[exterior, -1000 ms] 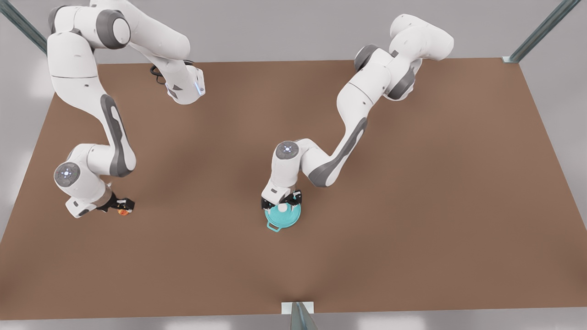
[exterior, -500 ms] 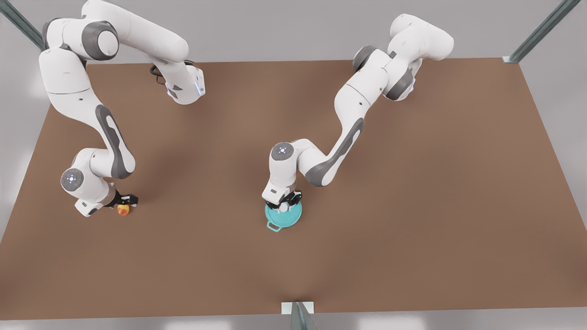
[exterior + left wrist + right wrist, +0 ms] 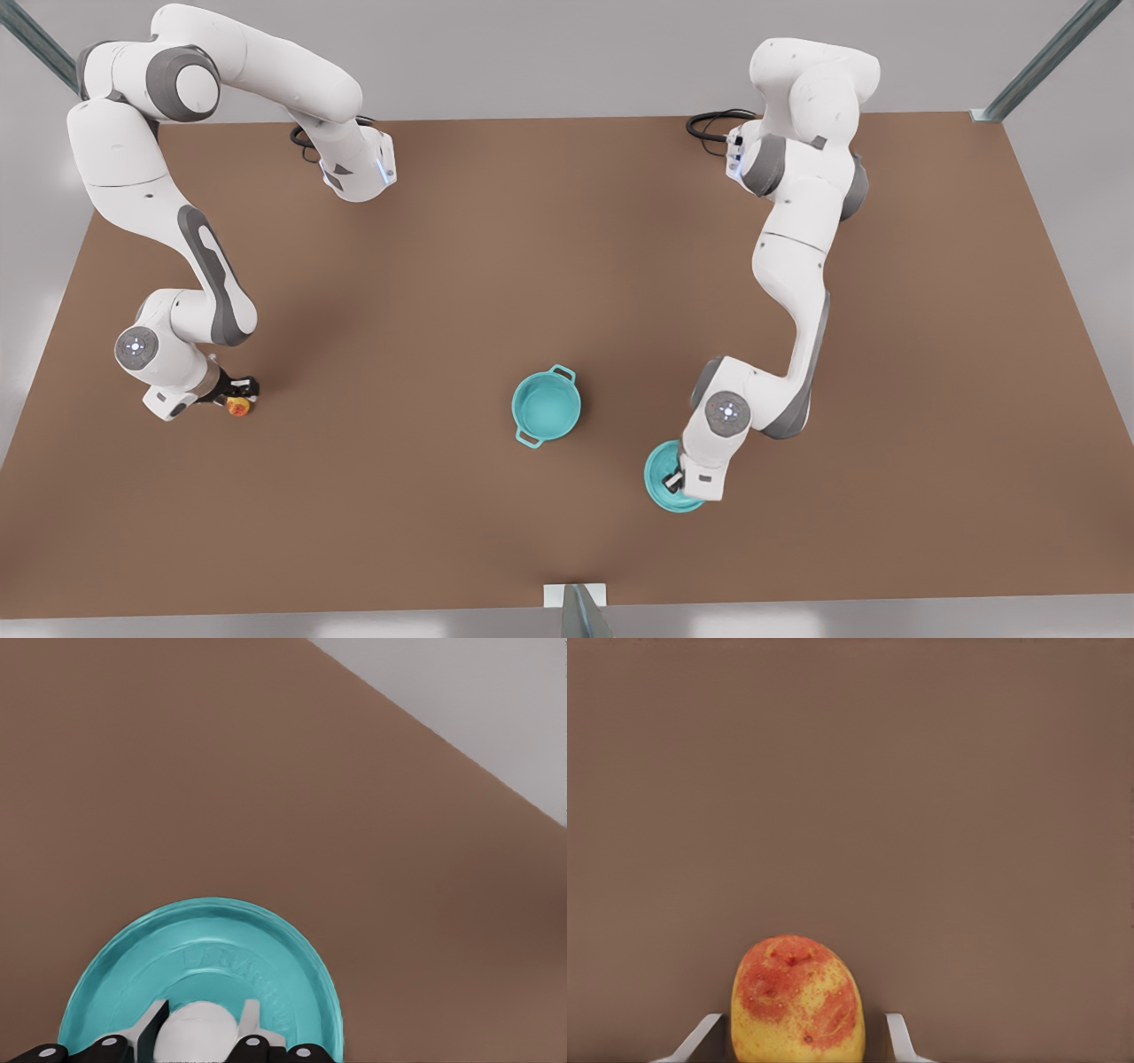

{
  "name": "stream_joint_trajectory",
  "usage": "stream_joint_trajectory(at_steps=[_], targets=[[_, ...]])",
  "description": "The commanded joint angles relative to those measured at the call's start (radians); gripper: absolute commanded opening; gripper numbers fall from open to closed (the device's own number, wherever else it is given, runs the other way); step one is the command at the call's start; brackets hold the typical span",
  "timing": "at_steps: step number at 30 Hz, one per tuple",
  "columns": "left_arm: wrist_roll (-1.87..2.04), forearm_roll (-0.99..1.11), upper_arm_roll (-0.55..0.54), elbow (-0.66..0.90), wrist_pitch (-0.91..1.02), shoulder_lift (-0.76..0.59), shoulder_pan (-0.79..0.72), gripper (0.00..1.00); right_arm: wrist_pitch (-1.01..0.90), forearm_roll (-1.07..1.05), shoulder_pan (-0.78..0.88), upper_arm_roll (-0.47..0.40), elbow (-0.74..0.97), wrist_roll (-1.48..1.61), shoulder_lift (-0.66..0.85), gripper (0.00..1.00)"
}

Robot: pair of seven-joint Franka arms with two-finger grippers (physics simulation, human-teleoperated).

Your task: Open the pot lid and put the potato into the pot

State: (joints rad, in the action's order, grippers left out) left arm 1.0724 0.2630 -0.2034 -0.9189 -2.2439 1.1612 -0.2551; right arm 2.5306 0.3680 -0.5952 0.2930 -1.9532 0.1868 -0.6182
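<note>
Since the lid is off, the job is sitting at its middle step.

Pot: the pot (image 3: 547,404) is standing open near the middle of the brown table (image 3: 567,266), with nothing inside it.

Pot lid: the pot lid (image 3: 666,483) is sitting low over the table toward the front view's right, well apart from the pot. I cannot tell if it is touching the table.

Left gripper: the left gripper (image 3: 202,1038) is pinching the lid's white knob (image 3: 197,1029) between its fingers.

Potato: the potato (image 3: 237,406) is lying far off at the front view's left.

Right gripper: the right gripper (image 3: 799,1036) is sitting around the potato, with gaps showing on both sides, so it is not squeezing yet.

Step now: I think the arms are parking the lid and getting ready to grab.

Next move: the right gripper is needing to close, lift, carry the potato over the pot and drop it in.
</note>
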Motion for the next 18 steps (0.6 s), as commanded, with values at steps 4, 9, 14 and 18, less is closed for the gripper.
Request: stream_joint_trajectory(at_steps=[4, 9, 14, 18], targets=[[-0.528, -0.018, -0.001, 0.002, 0.193, -0.061, 0.053, 1.0, 0.005, 0.0, 0.003, 0.003, 0.0, 0.023, -0.003, 0.68], [-0.96, -0.235, -0.033, -0.458, 0.819, -0.832, 0.393, 1.0, 0.007, 0.0, 0.005, 0.003, 0.0, 0.014, -0.005, 0.63], [-0.962, -0.257, -0.022, -0.715, 0.532, -0.977, 0.421, 1.0, 0.017, -0.001, 0.005, 0.003, 0.0, 0.014, -0.005, 0.54], [-0.954, -0.255, -0.03, -0.71, 0.532, -0.976, 0.413, 1.0, 0.005, -0.003, 0.005, 0.003, 0.0, 0.017, 0.0, 0.52]])
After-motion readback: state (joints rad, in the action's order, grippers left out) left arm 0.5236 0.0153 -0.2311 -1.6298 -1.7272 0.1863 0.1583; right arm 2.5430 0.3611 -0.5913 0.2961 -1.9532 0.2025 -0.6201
